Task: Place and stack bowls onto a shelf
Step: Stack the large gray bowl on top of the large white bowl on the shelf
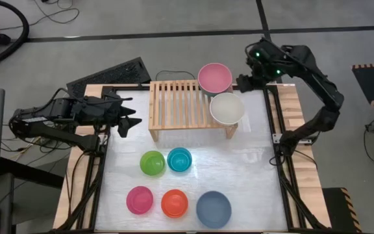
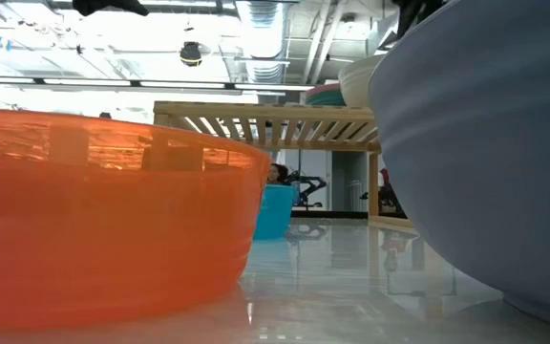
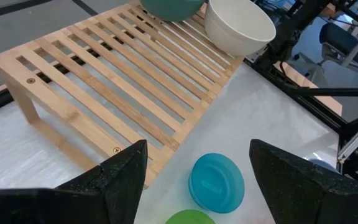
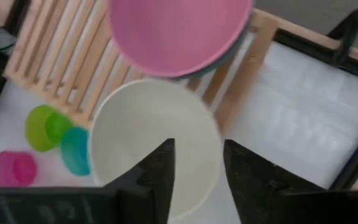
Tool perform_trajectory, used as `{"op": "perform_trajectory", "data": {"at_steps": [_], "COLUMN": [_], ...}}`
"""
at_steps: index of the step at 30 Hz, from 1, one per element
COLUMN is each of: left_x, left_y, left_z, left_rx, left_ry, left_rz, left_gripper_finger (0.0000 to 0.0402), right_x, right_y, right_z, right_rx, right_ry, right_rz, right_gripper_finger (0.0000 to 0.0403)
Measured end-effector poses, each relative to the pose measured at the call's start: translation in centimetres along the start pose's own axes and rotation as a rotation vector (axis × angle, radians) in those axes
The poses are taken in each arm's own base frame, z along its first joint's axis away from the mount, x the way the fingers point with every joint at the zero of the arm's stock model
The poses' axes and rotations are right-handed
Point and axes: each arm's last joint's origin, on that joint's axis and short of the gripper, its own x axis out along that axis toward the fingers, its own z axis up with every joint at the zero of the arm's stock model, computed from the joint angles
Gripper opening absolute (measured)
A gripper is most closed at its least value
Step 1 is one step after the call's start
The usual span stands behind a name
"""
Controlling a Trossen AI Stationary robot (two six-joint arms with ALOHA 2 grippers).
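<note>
The low light-wood slatted shelf [image 1: 182, 104] stands at the 12 o'clock side of the white table [image 1: 252, 175]. Its right end carries three bowls. The light pink round plastic bowl [image 1: 214, 77] sits at the back right corner, nested in a teal green bowl [image 4: 232, 50] of which only a rim sliver and part of the underside [image 3: 171, 7] show. The cream round plastic bowl [image 1: 226, 108] sits at the front right corner, just beside the pink one, overhanging the shelf edge. No bowl visibly holds anything other than another bowl. The remaining slats are bare.

Five bowls stand on the table in two rows.
- Near row below the shelf: green round plastic bowl [image 1: 152, 162] and cyan round plastic bowl [image 1: 179, 159], touching or nearly so, the cyan one at 3 o'clock of the green.
- Front row at 6 o'clock: magenta round plastic bowl [image 1: 139, 199], orange round plastic bowl [image 1: 174, 203], slate blue round plastic bowl [image 1: 213, 208], left to right, each just beside the next.

Count: eight bowls in total, three on the shelf, five on the table.

The left pincer [image 1: 130, 117] hovers at 9 o'clock of the shelf, fingers spread, holding nothing. The right pincer [image 1: 243, 82] hangs at 3 o'clock of the pink bowl, above the shelf's right end, fingers [image 4: 157, 171] partly closed and holding nothing.
</note>
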Motion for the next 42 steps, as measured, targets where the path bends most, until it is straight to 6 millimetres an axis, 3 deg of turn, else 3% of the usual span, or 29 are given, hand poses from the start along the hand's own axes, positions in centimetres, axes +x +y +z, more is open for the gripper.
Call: {"op": "perform_trajectory", "data": {"at_steps": [6,12,18,24,31,37,42], "left_x": [0.0,0.0,0.0,0.0,0.0,0.0,0.0], "left_y": [0.0,0.0,0.1,0.1,0.0,0.0,-0.1], "left_z": [0.0,-0.1,-0.2,-0.2,-0.2,-0.3,-0.4], "left_rx": [-0.001,0.000,0.006,0.017,0.052,0.069,0.086], "left_ry": [0.009,0.011,0.026,0.025,0.039,0.055,0.076], "left_rz": [-0.010,-0.009,0.003,0.002,-0.022,-0.044,-0.062], "left_gripper_finger": [0.0265,0.0265,0.0265,0.0265,0.0265,0.0265,0.0265], "right_x": [-0.8,-0.6,0.5,3.9,9.3,13.6,15.1], "right_y": [1.3,4.3,8.5,13.4,16.9,18.4,19.9], "right_z": [-3.0,-8.3,-15.3,-21.4,-25.0,-26.4,-26.7], "right_rx": [0.000,-0.065,-0.094,-0.147,-0.154,-0.240,-0.260], "right_ry": [0.024,0.208,0.327,0.385,0.451,0.544,0.564], "right_rz": [0.034,0.148,0.102,0.065,-0.082,-0.153,-0.035], "right_gripper_finger": [0.0104,0.0088,0.0112,0.0179,0.0260,0.0268,0.0269]}}
